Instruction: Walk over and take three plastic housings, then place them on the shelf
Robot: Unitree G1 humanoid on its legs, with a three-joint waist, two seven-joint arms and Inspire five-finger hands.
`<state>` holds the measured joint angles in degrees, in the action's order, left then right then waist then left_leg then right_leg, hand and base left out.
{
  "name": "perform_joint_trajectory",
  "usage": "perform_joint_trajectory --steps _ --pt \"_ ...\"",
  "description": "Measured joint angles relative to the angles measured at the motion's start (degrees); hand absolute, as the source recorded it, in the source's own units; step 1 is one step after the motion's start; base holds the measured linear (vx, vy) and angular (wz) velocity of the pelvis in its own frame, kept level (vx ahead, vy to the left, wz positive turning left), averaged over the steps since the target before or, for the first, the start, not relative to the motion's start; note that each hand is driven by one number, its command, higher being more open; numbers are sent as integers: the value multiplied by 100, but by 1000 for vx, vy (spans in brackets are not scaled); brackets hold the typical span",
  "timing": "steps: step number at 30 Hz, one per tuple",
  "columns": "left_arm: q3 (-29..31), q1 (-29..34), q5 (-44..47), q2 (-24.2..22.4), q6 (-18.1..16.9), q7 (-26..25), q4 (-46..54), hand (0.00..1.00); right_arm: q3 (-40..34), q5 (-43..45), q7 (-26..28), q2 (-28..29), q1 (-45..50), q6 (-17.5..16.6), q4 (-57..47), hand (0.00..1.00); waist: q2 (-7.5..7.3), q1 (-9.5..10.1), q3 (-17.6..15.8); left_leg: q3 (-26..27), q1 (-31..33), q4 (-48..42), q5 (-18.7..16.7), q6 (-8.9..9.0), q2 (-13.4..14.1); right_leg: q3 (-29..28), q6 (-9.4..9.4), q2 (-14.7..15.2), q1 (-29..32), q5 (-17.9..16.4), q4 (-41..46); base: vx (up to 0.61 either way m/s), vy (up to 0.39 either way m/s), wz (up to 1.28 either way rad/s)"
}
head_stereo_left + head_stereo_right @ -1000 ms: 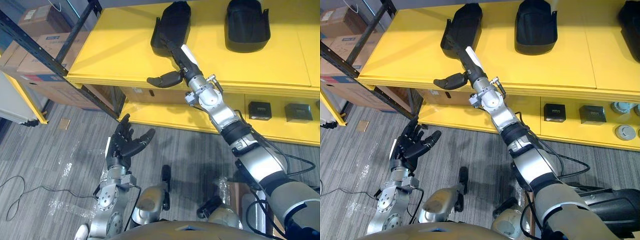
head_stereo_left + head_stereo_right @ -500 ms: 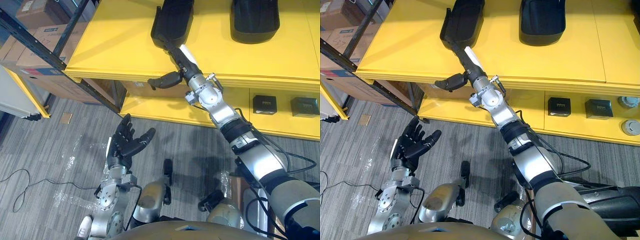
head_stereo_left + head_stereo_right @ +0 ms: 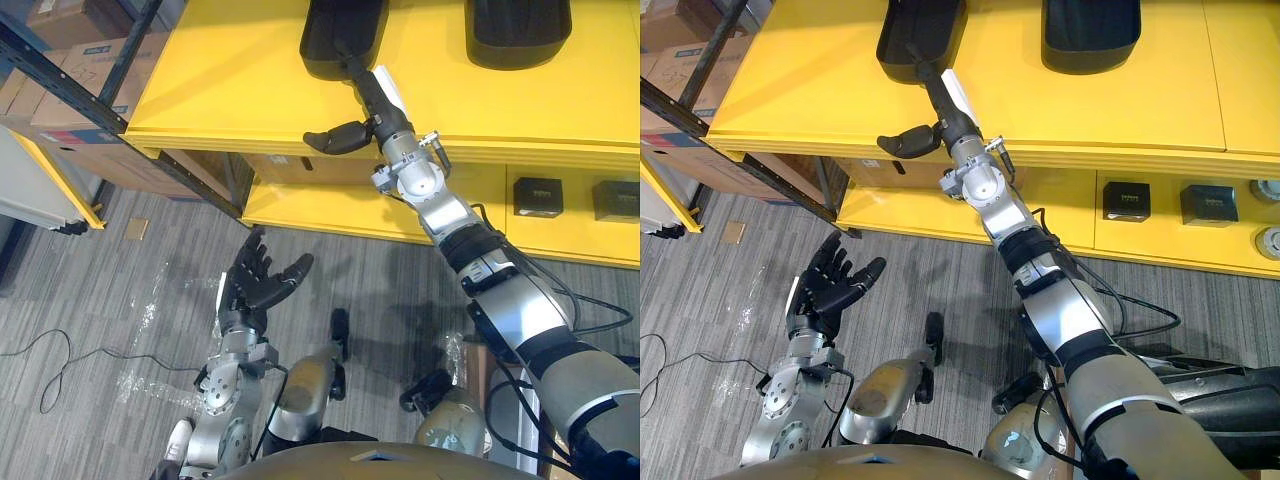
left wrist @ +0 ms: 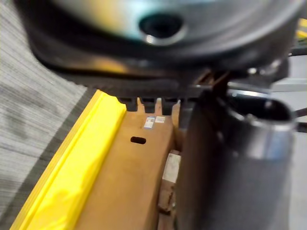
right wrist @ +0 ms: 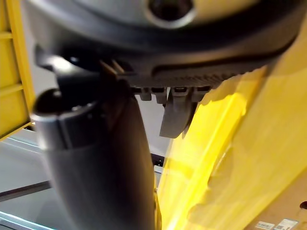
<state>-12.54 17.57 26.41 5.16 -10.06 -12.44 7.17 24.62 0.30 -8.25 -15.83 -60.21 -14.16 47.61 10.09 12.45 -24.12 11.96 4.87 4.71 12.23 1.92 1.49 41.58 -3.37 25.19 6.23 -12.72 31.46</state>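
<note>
A dark steel rack upright and its slanted brace (image 3: 95,95) cross the upper left corner. Behind them sit stacked brown cardboard boxes (image 3: 60,75). Below lies grey carpet floor (image 3: 120,290), with a small flat scrap of cardboard (image 3: 135,229) and crumpled bits of clear plastic film (image 3: 150,320) on it.

The broad yellow top shelf board (image 3: 230,80) runs across the top of both eye views. Nothing stands on it between its front edge and the housings.

The first black plastic housing (image 3: 340,30), a glossy curved shell, lies towards the rear of this board. The second black plastic housing (image 3: 518,20), of similar build, sits well apart to its right.

The right hand (image 3: 372,98) reaches up over the shelf's front edge. Its fingers are stretched out straight, with the tips at the near rim of the first housing. The thumb is splayed out sideways over the shelf edge, and the hand grips nothing.

The lower yellow shelf board (image 3: 940,215) carries two small black square boxes (image 3: 1127,200) side by side. To their right are round grey parts (image 3: 1270,242) at the edge of the view. A brown cardboard box (image 3: 290,170) is tucked under the top board.

The left hand (image 3: 255,285) is held low over the carpet, palm facing inward, fingers spread and relaxed, holding nothing.
</note>
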Motion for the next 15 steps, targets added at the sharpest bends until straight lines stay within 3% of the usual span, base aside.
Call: perform_joint_trajectory --steps 15 --pt "-4 -177 -1 0 -1 -11 0 100 -34 -229 -122 -4 -148 -19 1 100 43 -5 -88 21 48 -1 9 -12 -27 -18 6 46 68 -3 46 15 -41 0"
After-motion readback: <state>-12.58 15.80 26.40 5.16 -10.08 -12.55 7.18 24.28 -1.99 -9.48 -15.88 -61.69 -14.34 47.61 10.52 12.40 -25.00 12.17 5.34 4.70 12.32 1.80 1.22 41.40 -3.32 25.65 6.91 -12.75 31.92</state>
